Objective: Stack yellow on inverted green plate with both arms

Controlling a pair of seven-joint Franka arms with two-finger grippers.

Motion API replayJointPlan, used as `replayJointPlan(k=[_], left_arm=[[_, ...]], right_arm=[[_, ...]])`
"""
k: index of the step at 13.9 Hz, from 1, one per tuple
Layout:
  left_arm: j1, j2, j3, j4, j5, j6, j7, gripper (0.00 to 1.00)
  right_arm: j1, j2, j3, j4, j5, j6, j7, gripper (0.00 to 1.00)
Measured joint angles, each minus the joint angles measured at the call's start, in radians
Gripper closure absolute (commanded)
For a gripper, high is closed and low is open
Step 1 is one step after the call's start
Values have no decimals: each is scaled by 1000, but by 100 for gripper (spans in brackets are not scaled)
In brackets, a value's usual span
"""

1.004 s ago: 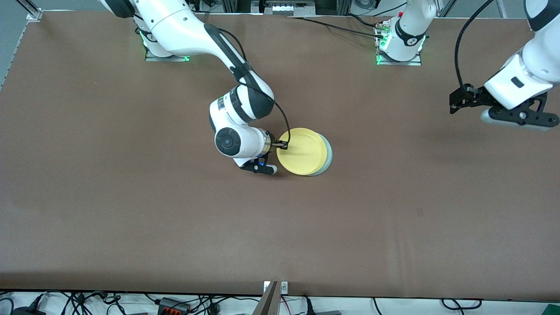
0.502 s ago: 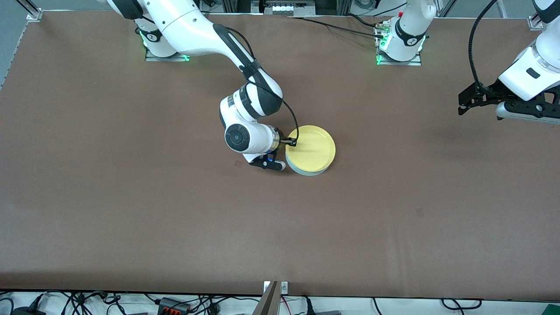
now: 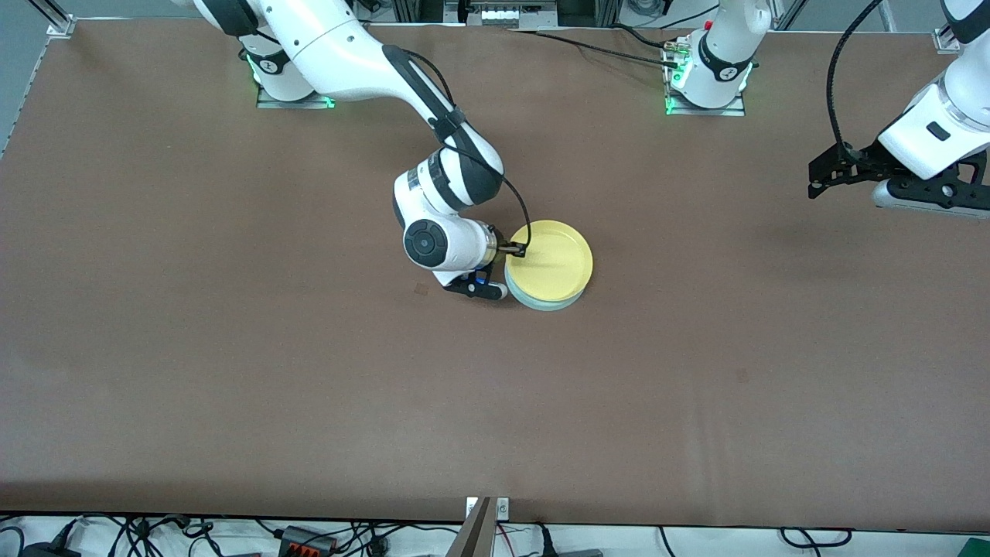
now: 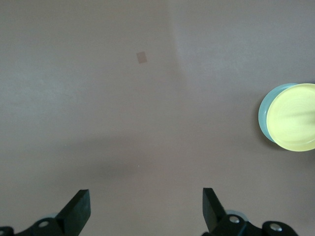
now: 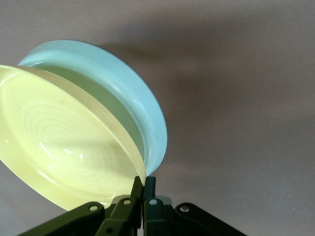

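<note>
Yellow plate (image 3: 551, 260) sits on inverted green plate (image 3: 554, 302), mid-table (image 3: 232, 348), its rim pinched by right gripper (image 3: 506, 267) at the right arm's side of the stack. Left gripper (image 3: 889, 182) waits spread over the table's left-arm end, well apart from the plates.

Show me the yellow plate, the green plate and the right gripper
yellow plate (image 3: 551, 259), front view, inner floor.
green plate (image 5: 123, 86), right wrist view, outer wall.
right gripper (image 5: 143, 189), right wrist view, fingertips pinching the yellow rim.
</note>
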Motion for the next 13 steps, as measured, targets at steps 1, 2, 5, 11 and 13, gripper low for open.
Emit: replayJointPlan(k=[1,2,5,11,13], left_arm=[[-3,1,0,12,0,-13,0,0],[-6,4,0,28,0,-24,0,0],[-13,21,0,70,0,-44,0,0],[-17,33,-1,83,0,-50,0,0],[-17,33,-2,84,0,-51,0,0]], right_arm=[[-1,2,-2,-1,0,0,0,100],[-2,4,-3,-2,0,0,0,74],[-1,4,-3,-2,0,1,2,0],[1,-78,-99,28,-52,-44,8,0],[-5,-151,-161,34,-115,-146,8,0]])
